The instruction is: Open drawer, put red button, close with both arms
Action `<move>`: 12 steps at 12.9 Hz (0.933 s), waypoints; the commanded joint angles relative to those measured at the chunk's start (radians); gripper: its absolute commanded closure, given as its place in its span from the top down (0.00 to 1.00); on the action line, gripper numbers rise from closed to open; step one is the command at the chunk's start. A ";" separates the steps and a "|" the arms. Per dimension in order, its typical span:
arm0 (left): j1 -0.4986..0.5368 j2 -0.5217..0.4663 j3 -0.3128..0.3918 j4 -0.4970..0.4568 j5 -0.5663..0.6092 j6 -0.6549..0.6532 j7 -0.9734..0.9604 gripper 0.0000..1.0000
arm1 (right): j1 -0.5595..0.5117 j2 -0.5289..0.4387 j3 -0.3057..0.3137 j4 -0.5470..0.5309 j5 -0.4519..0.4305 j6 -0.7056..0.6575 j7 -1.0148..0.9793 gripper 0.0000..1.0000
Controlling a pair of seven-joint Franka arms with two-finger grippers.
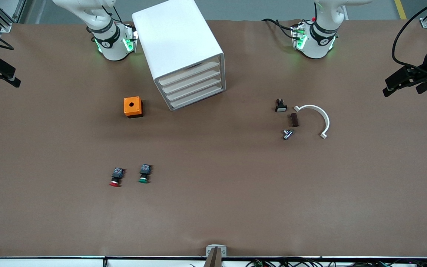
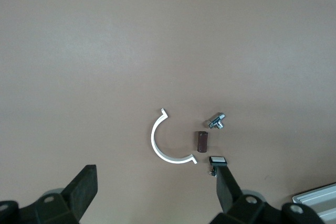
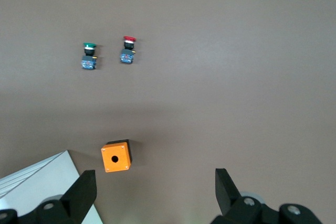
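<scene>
The red button (image 1: 116, 177) lies on its side on the brown table, beside the green-capped switch (image 1: 145, 174), nearer the front camera than the orange box. It also shows in the right wrist view (image 3: 127, 51). The white drawer cabinet (image 1: 184, 52) stands between the arm bases, all its drawers (image 1: 195, 87) shut. My right gripper (image 1: 7, 76) is up in the air at the right arm's end of the table, open and empty (image 3: 155, 192). My left gripper (image 1: 389, 87) is up at the left arm's end, open and empty (image 2: 155, 192).
An orange box with a hole (image 1: 132, 106) sits beside the cabinet. Toward the left arm's end lie a white half ring (image 1: 317, 116), a brown piece (image 1: 294, 119), a small metal part (image 1: 287, 134) and a white-capped switch (image 1: 280, 105).
</scene>
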 commanded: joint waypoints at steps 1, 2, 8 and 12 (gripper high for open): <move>0.000 0.005 -0.003 0.012 0.009 -0.009 0.009 1.00 | 0.004 -0.026 0.002 -0.020 -0.030 -0.004 -0.013 1.00; 0.000 0.008 -0.004 0.013 0.009 -0.009 0.009 1.00 | 0.004 -0.026 0.002 -0.020 -0.028 -0.004 -0.009 1.00; 0.006 0.112 -0.003 0.018 0.018 -0.011 -0.005 1.00 | 0.003 -0.021 0.000 -0.020 -0.019 -0.012 0.000 1.00; -0.007 0.266 -0.003 0.023 0.023 -0.005 -0.007 1.00 | -0.005 -0.018 -0.006 -0.014 -0.019 -0.013 0.002 1.00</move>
